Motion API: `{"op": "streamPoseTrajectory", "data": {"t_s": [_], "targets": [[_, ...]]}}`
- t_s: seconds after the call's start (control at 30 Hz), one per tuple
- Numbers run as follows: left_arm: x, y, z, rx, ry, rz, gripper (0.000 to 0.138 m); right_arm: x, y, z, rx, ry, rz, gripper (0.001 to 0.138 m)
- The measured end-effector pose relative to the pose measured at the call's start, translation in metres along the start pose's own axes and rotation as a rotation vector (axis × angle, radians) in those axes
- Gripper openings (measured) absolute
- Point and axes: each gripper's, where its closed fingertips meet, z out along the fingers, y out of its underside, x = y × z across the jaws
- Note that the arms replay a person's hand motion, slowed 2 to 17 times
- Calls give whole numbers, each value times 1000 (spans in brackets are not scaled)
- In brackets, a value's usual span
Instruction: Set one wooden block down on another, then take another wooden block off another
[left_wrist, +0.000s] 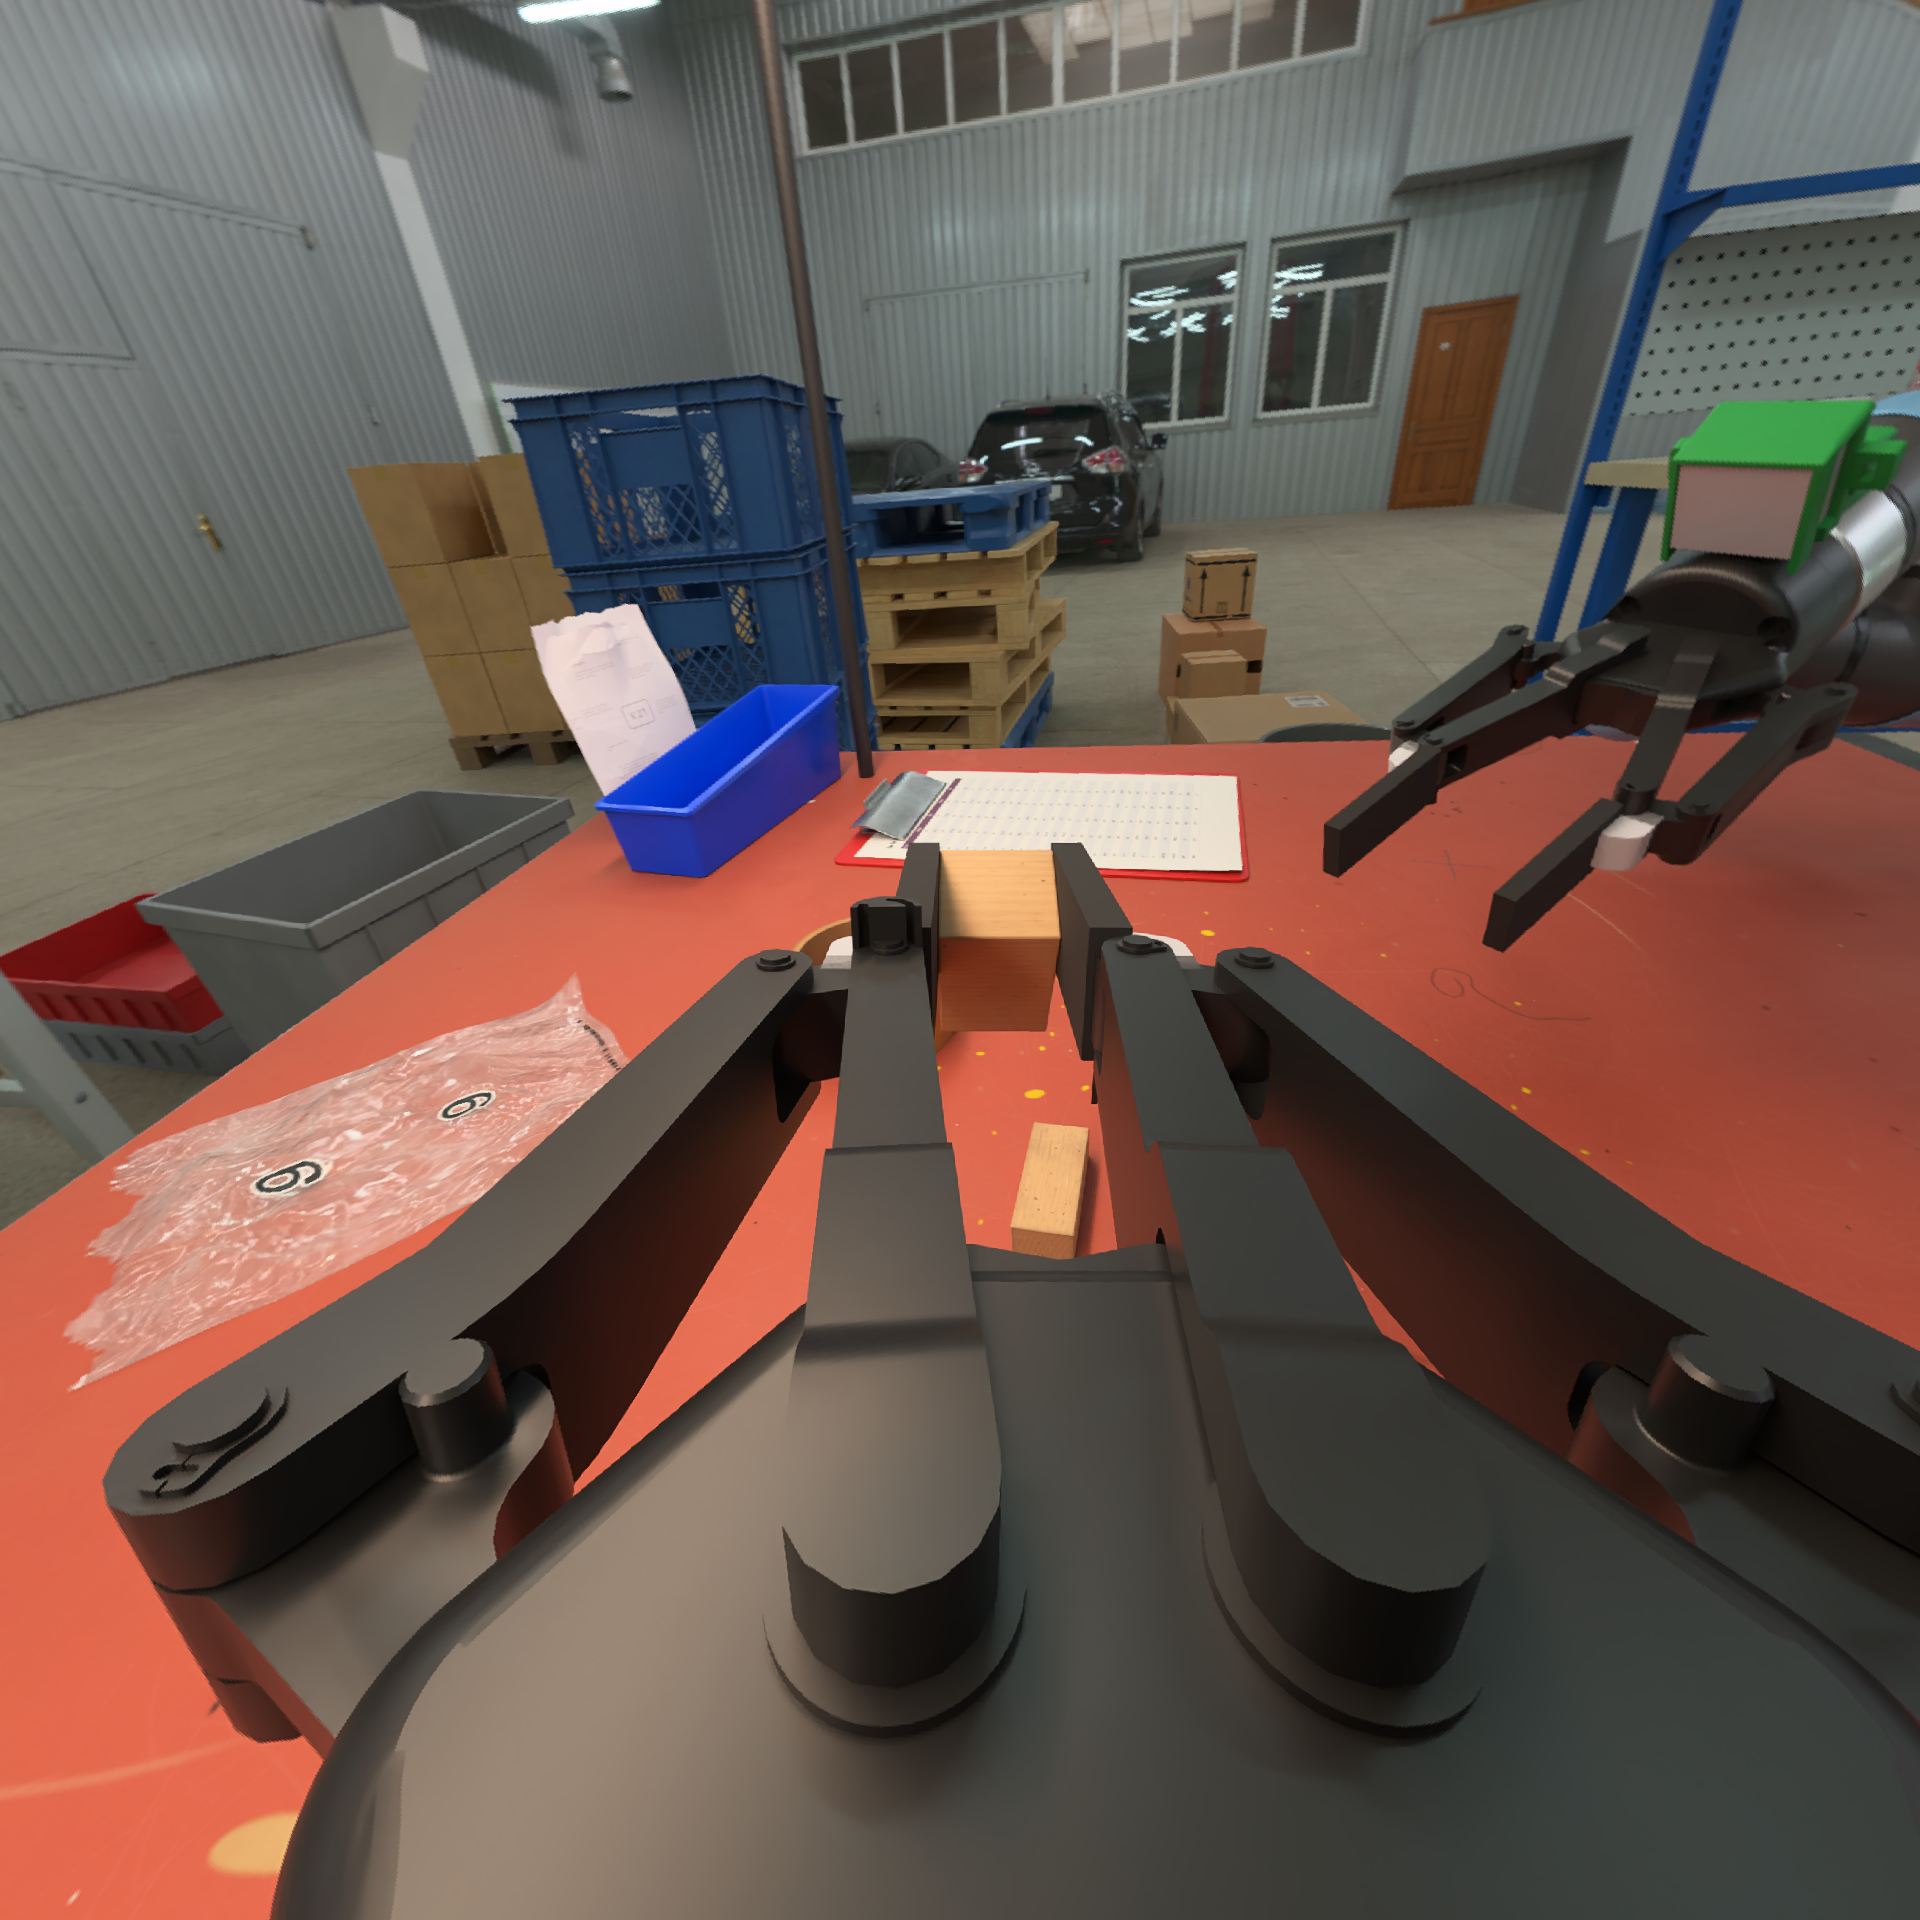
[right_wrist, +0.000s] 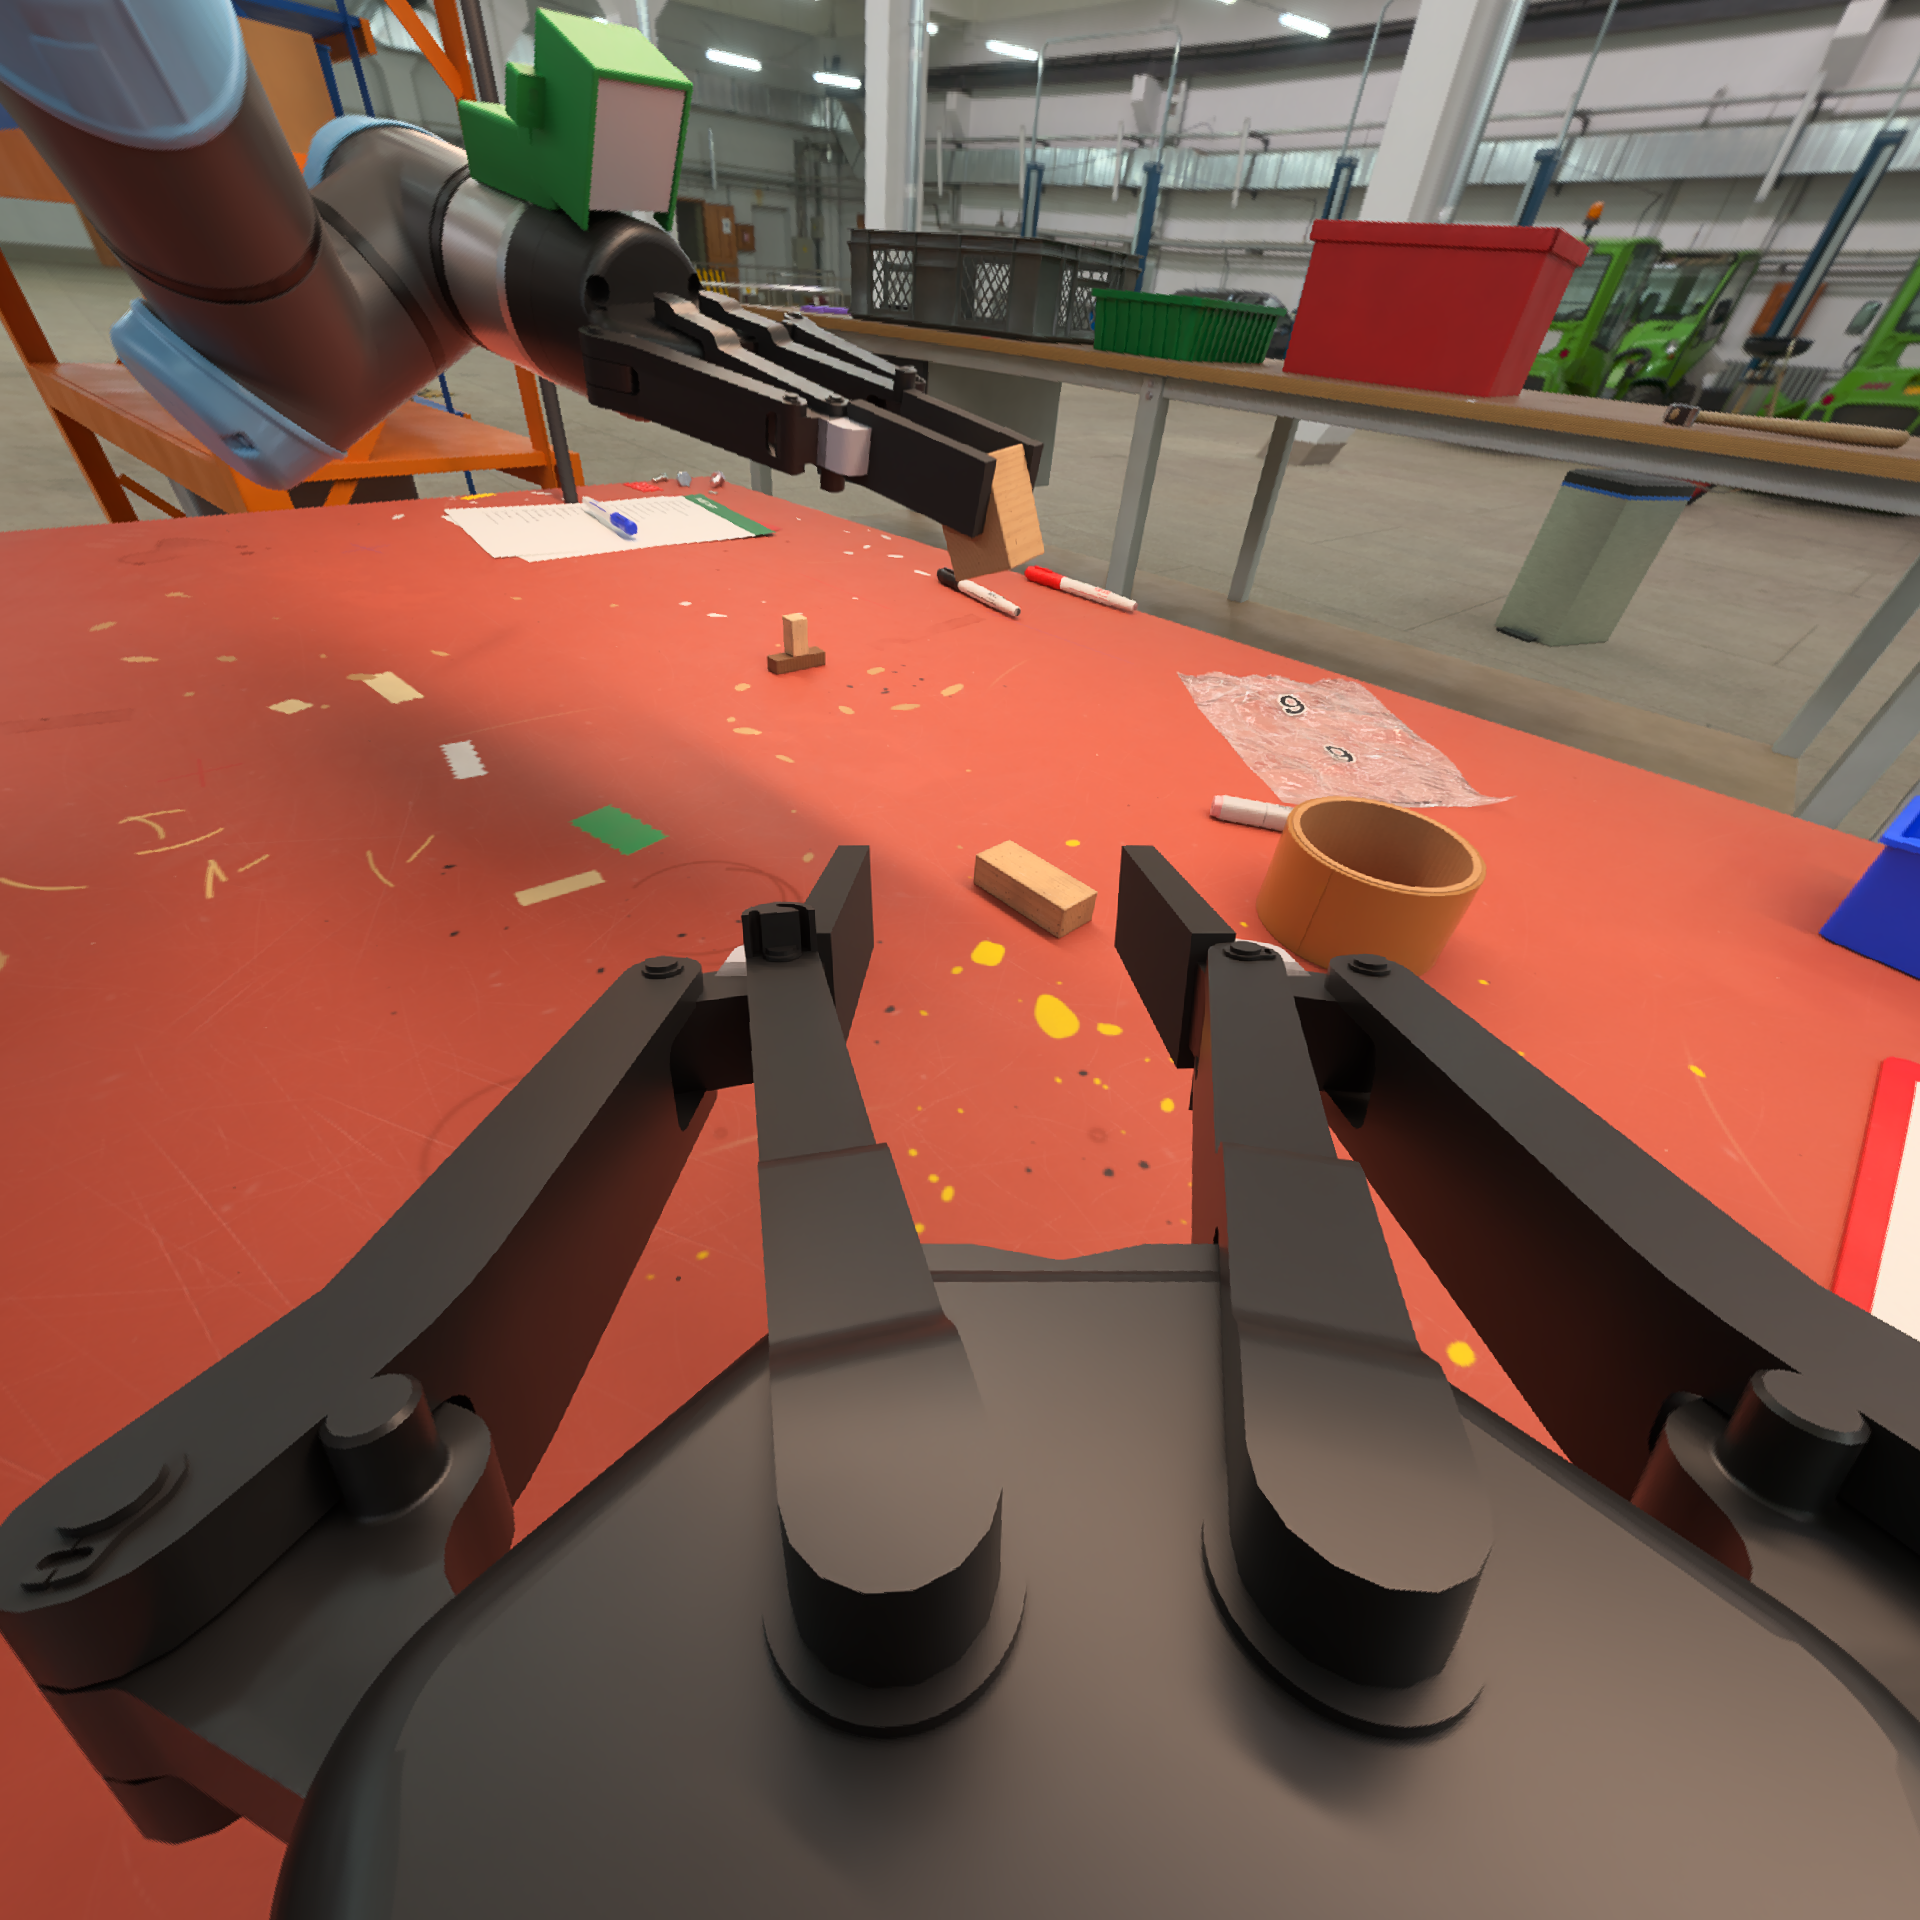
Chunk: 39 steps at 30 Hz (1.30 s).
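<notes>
Table edges: the red-orange scuffed tabletop (right_wrist: 312, 987) ends at a far edge across the upper half of the right wrist view, running down toward the right; bare floor lies beyond it.
Open room: the left half of that view is mostly bare table with flat tape scraps and paint specks; the right side is crowded by the orange cardboard tape ring (right_wrist: 1371, 883), the crinkled clear plastic bag (right_wrist: 1340, 738) and the blue plastic bin corner (right_wrist: 1881, 904).
Left gripper (left_wrist: 997, 935): clenched on the pale cube-like wooden block (left_wrist: 997, 940), held clear of the table in the frame centre; in the right wrist view the arm reaches in from the upper left, fingers angled downward.
Right gripper (right_wrist: 992, 935): released, jaws wide apart and nothing between them, hovering above the table.
Flat block: the pale oblong wooden block (right_wrist: 1034, 886) lies flat at centre frame, just beyond the right fingertips, near the tape ring but apart.
Stack: 1 small pale upright wooden block (right_wrist: 795, 632) stands on 1 dark brown flat wooden block (right_wrist: 796, 661), upper centre.
Far items: 2 marker pens (right_wrist: 982, 594) near the far edge; the red clipboard with a white sheet (left_wrist: 1081, 821) lies behind the held block.
</notes>
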Motion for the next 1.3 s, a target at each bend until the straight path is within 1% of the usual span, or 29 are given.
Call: {"op": "streamPoseTrajectory", "data": {"t_s": [0.23,0.67,0.97,1.3], "targets": [[10,17,19,-3,70,12,28,3,5,-4,-10,10,9,63],[23,44,46,-28,175,-7,28,8,10,-10,-8,22,24,63],[27,56,62,-60,213,-11,28,11,13,-12,-16,27,28,63],[28,73,74,-141,235,13,28,12,16,-13,-16,29,33,63]]}}
